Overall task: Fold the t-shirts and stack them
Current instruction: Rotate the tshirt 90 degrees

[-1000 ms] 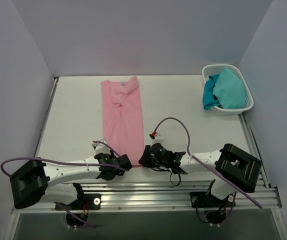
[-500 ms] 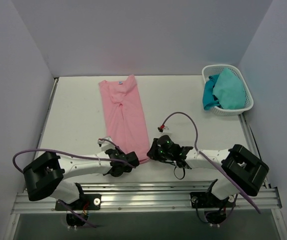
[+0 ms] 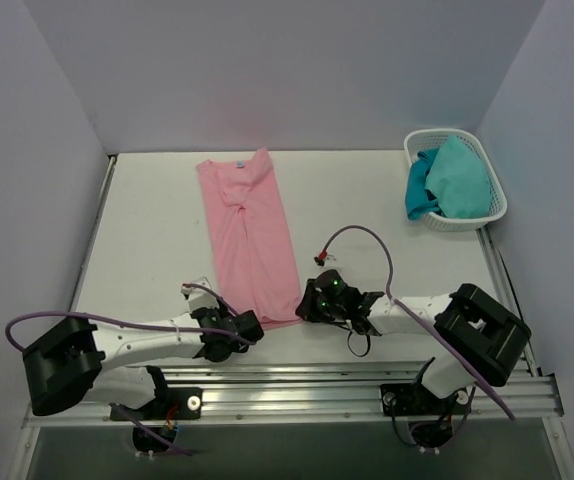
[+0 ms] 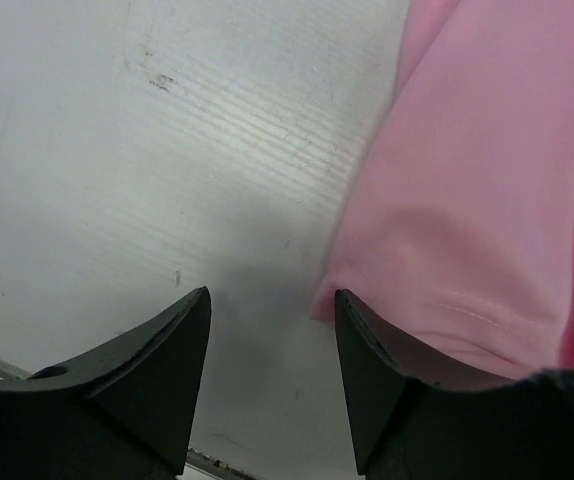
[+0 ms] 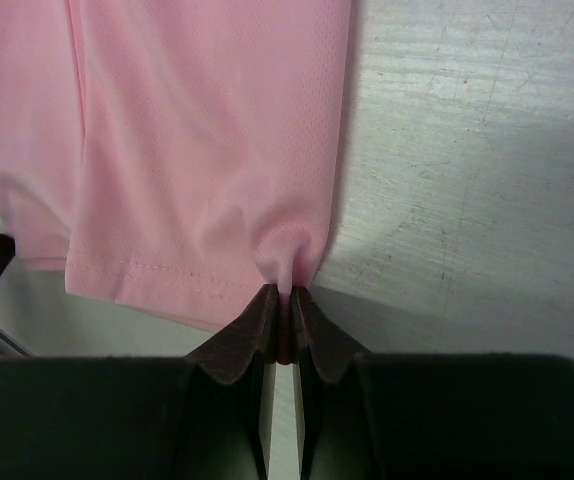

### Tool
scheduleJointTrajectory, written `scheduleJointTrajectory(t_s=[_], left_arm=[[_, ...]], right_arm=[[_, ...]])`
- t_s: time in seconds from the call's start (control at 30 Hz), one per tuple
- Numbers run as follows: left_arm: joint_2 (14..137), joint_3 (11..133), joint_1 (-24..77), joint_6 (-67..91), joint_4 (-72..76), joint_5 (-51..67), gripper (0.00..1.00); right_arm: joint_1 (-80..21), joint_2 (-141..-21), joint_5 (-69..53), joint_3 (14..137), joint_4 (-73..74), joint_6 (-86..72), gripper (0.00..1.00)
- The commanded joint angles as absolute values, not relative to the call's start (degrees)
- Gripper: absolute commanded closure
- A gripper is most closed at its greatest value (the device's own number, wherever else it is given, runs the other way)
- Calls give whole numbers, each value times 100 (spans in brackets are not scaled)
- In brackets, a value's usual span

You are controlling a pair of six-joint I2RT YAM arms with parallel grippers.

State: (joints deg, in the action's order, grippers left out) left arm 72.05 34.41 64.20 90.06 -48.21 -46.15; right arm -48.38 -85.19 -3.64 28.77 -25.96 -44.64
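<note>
A light pink t-shirt [image 3: 250, 236], folded into a long narrow strip, lies on the white table with its neck at the far end. My right gripper [image 3: 305, 308] is shut on the near right corner of its hem, and the pinched cloth [image 5: 285, 262] shows in the right wrist view. My left gripper [image 3: 250, 326] is open at the near left corner of the hem. In the left wrist view [image 4: 270, 305] its right finger rests on the pink hem [image 4: 437, 330] and its left finger is over bare table.
A white lattice basket [image 3: 493, 170] holding teal cloth [image 3: 455, 178] stands at the far right of the table. Grey walls enclose the left, back and right sides. The metal rail [image 3: 297, 395] with the arm bases runs along the near edge.
The near end of the shirt was dragged to the right. My right gripper stayed shut on the hem corner. My left arm swung back left and its gripper now stands open at the left corner.
</note>
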Motion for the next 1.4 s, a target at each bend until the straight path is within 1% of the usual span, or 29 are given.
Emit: scheduleJointTrajectory(t_s=[0.0, 0.1, 0.17, 0.23, 0.67, 0.8, 0.9, 1.2, 1.37], left_arm=[[7837, 3524, 6390, 9703, -4422, -4878, 39], [8112, 3446, 6398, 9642, -3878, -4825, 39], [8112, 3323, 6390, 9580, -3474, -4808, 40], [8042, 3182, 6390, 9624, -3393, -4807, 41], [6627, 3287, 6565, 9940, -4736, -4957, 42], [6381, 3182, 6557, 9862, -4633, -4983, 42], [6320, 3085, 6565, 9906, -4571, -4940, 45], [6627, 2796, 6565, 9888, -4017, -4966, 45], [6715, 2400, 6565, 9940, -3270, -5062, 50]], right_arm=[[-4808, -8569, -422, 2892, -2593, -4359, 94], [-4808, -8526, -396, 2865, -2567, -4359, 94], [-4808, -8508, -361, 2856, -2532, -4359, 94], [-4799, -8499, -334, 2857, -2496, -4351, 95], [-4799, -8753, -308, 2953, -2549, -4351, 96], [-4808, -8815, -325, 2979, -2575, -4342, 96], [-4808, -8850, -334, 3006, -2575, -4342, 97], [-4808, -8921, -308, 3041, -2523, -4324, 98], [-4808, -8973, -290, 3050, -2487, -4307, 98]])
